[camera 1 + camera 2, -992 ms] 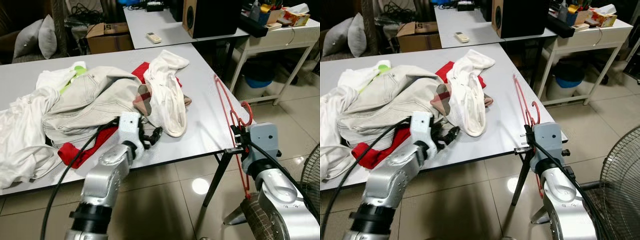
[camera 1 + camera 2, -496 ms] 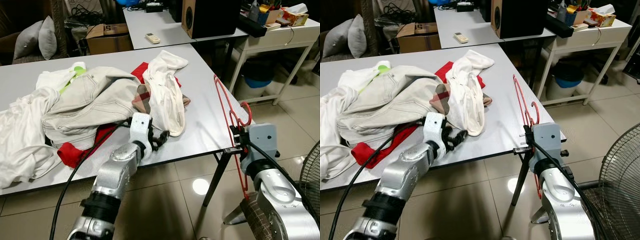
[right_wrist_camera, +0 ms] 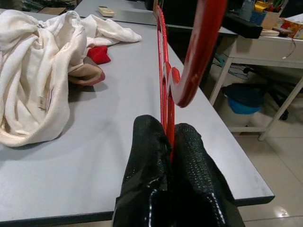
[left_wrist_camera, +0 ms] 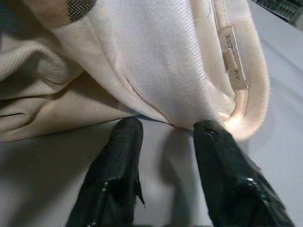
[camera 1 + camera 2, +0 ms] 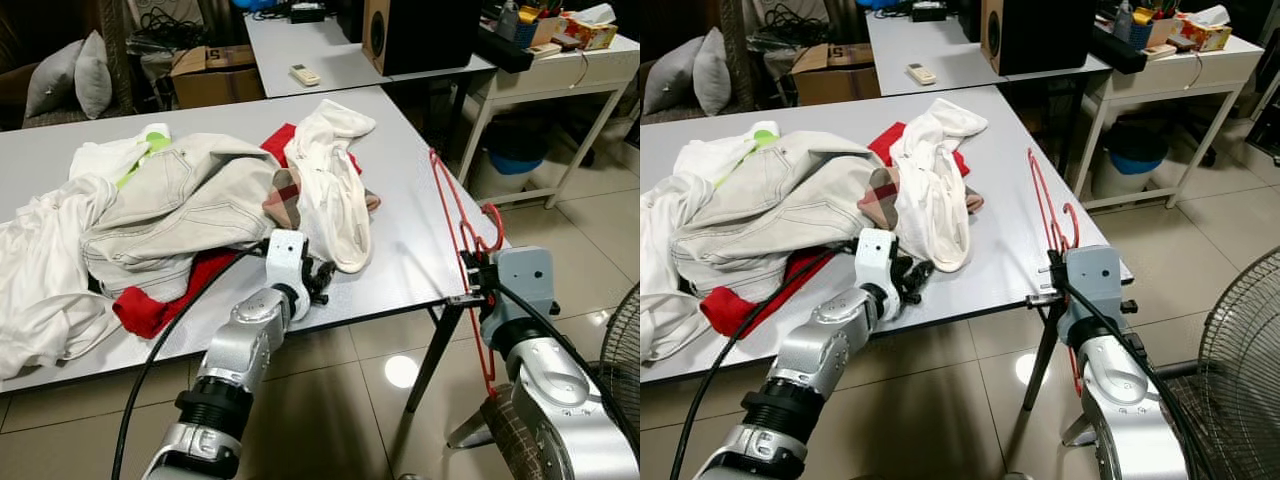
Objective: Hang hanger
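The right claw (image 3: 169,142) is clenched on the red hanger (image 5: 456,220), held upright at the bench (image 5: 410,250) corner; the left claw (image 4: 165,137) is released at the cream garment (image 4: 165,56). Its neck label (image 4: 235,66) reads partly "BUR…RY"; the middle is folded.

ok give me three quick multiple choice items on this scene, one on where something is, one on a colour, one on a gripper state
1. Where is the remote control?
A. on the far table
B. on the floor
C. on the clothes pile

2. What colour is the hanger?
A. white
B. red
C. black

3. How is the left gripper?
A. shut on the hanger
B. shut on a sleeve
C. open at the edge of the white garment

Answers:
1 A, it lies on the table behind the near table, close to the speaker.
2 B, the right wrist view shows red plastic between the shut fingers of the right gripper.
3 C, the left wrist view shows a gap between its fingers, with bare tabletop in it.
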Motion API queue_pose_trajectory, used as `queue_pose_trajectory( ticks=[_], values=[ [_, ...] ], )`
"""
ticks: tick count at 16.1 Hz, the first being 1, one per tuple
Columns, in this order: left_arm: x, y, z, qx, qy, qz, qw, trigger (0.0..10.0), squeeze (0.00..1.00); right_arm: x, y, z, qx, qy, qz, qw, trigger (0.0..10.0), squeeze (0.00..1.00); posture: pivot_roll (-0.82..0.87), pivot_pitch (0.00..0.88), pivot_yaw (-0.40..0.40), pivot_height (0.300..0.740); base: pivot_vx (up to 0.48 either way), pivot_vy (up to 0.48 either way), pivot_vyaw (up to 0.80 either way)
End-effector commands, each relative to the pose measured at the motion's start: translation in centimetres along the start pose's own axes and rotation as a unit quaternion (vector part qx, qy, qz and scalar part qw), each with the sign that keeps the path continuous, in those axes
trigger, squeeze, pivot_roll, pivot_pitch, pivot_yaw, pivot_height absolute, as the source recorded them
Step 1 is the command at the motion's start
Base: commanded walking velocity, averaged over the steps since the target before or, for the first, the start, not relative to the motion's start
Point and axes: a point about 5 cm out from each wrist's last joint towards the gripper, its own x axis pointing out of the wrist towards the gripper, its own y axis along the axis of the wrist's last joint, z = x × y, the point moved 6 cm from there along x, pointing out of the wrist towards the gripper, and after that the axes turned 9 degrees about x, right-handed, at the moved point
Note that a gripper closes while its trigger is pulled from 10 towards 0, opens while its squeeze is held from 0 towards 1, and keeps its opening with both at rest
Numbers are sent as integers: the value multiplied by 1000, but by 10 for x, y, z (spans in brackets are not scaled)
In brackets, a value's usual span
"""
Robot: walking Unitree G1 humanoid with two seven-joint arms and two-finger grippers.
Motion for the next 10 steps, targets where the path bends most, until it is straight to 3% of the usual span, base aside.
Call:
queue_pose_trajectory(
  ticks=[1, 10],
  values=[
    [2, 8, -3, 1, 8, 12, 1000, 0, 0, 0, 4, 0, -2, -2, 9, 1000, 10000, 0, -107, 0, 79, 740, 0, 0, 0],
    [0, 22, -1, 6, -19, 51, 998, 0, 0, 0, 5, -3, 9, 3, 12, 1000, 10000, 0, -109, 0, 84, 740, 0, 0, 0]
  ],
)
